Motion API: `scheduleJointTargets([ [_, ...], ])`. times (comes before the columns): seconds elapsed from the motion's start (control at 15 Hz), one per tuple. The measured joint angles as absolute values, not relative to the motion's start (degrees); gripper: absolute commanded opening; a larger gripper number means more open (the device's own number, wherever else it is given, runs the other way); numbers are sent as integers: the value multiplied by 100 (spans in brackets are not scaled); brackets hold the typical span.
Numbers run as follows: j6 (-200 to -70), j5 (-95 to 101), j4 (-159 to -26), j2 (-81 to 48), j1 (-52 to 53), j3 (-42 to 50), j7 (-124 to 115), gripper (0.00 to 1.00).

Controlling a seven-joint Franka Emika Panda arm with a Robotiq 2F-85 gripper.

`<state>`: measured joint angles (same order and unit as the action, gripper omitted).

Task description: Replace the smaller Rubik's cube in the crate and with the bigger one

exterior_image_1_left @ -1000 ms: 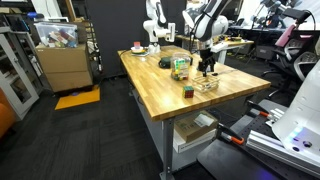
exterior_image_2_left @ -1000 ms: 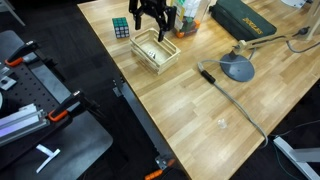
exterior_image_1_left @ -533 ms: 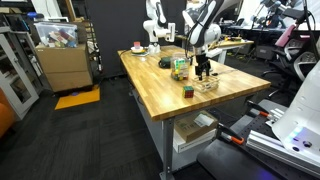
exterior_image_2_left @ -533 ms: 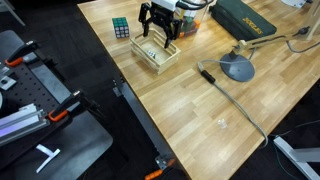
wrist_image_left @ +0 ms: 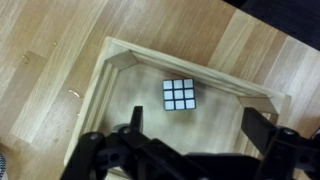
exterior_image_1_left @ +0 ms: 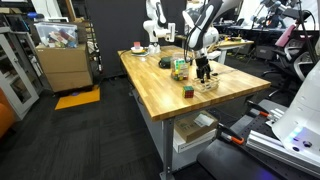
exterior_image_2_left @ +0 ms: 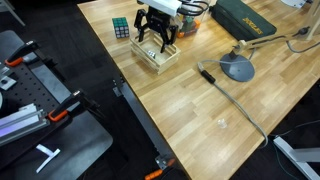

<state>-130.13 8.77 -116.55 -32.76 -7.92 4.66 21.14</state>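
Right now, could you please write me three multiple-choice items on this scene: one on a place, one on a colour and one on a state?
1. Where is the smaller Rubik's cube with respect to the crate?
A. on the table beside it
B. inside it
C. balanced on its rim

2. Which colour is the cube's upward face in the wrist view?
A. white
B. green
C. red

3. How does the end effector stand?
A. shut on the cube
B. shut and empty
C. open above the crate

Answers:
1 B, since the cube sits on the crate's floor, within its wooden walls.
2 A, since nine pale squares face the wrist camera.
3 C, since the fingers are spread wide to either side of the cube and do not touch it.
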Motion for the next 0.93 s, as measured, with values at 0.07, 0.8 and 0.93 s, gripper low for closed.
scheduleJointTargets([
  [0.07,-12977,921,-11648,-3276,-789,466,2148,100],
  [0.8,-12835,1085,-11552,-3384,-885,471,2229,100],
  [0.93,-12835,1077,-11526,-3384,-951,471,2233,100],
])
